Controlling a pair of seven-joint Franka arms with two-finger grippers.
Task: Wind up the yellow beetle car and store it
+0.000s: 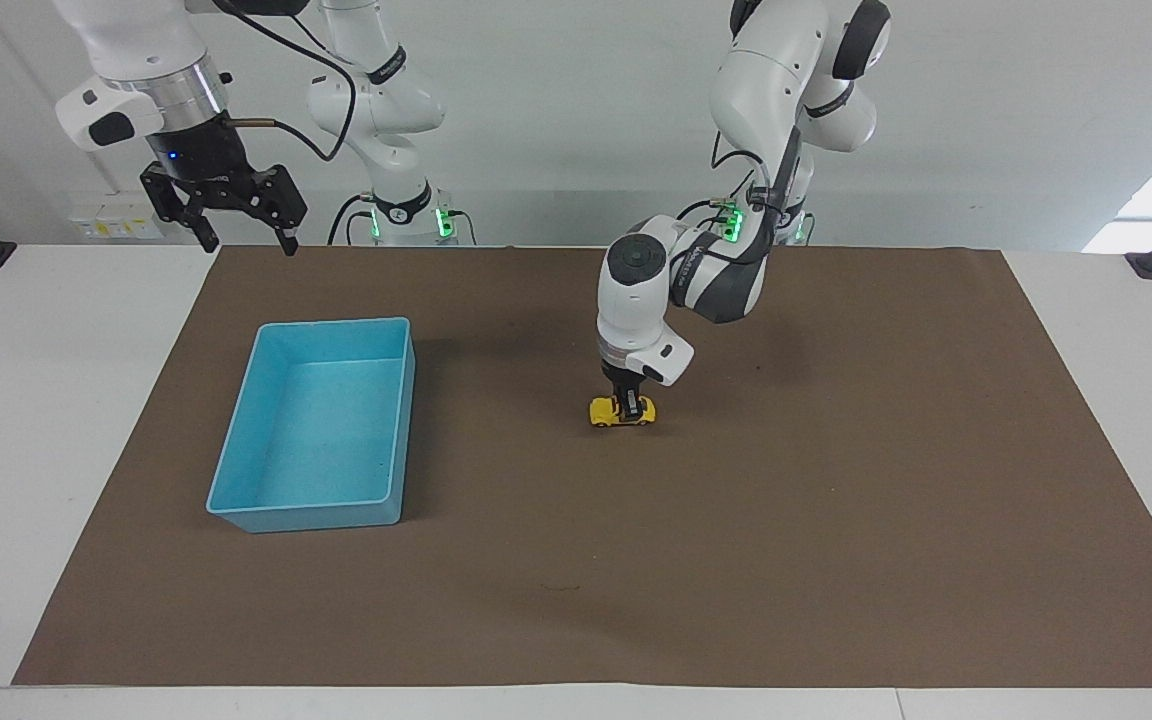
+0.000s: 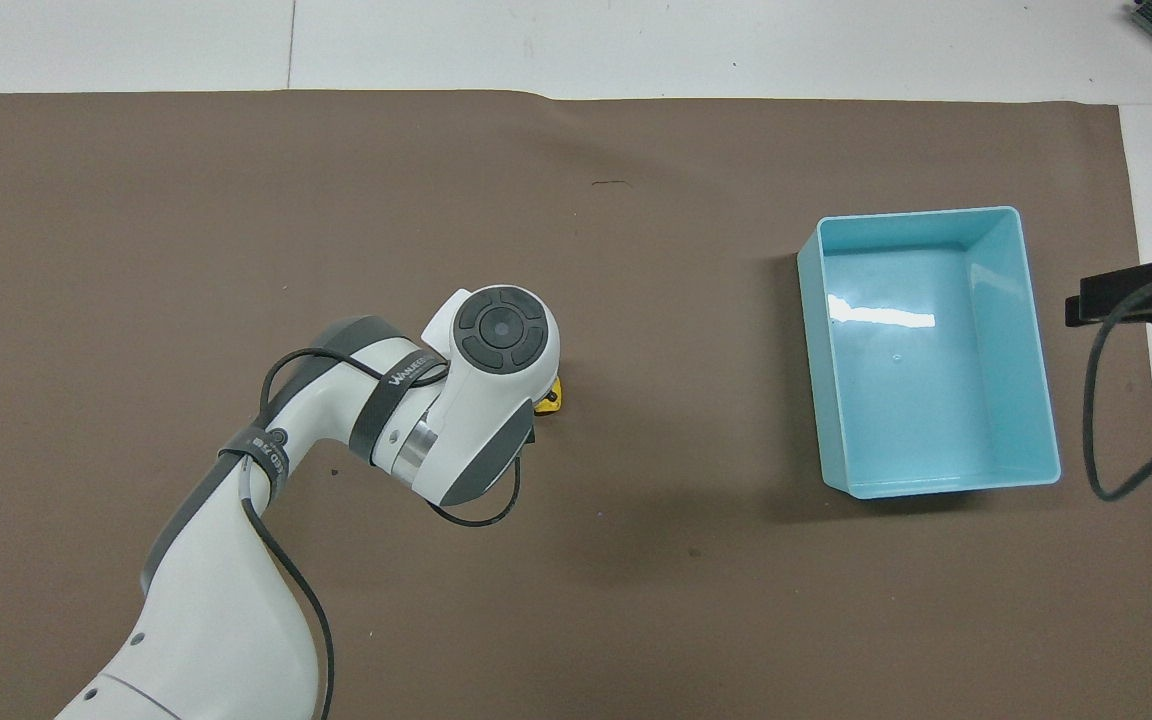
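Centrally, left claw (image 1: 628, 405) pinching yellow beetle car (image 1: 621, 411) on mat, blue bin (image 1: 316, 425) empty, right claw (image 1: 236, 215) spread, waiting.

- A dark strap (image 2: 398, 377) round the left arm's wrist carries white lettering; it may begin "WANLEED", though only partly legible.
- A second strap (image 2: 266, 452) lower on that arm bears print too small to read.

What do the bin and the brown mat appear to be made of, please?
The bin looks like glossy moulded plastic: a bright glare streak on its floor, thin rounded rim. The mat looks like matte paper or thin card: no shine, a slight ripple along one edge; which one is unclear.
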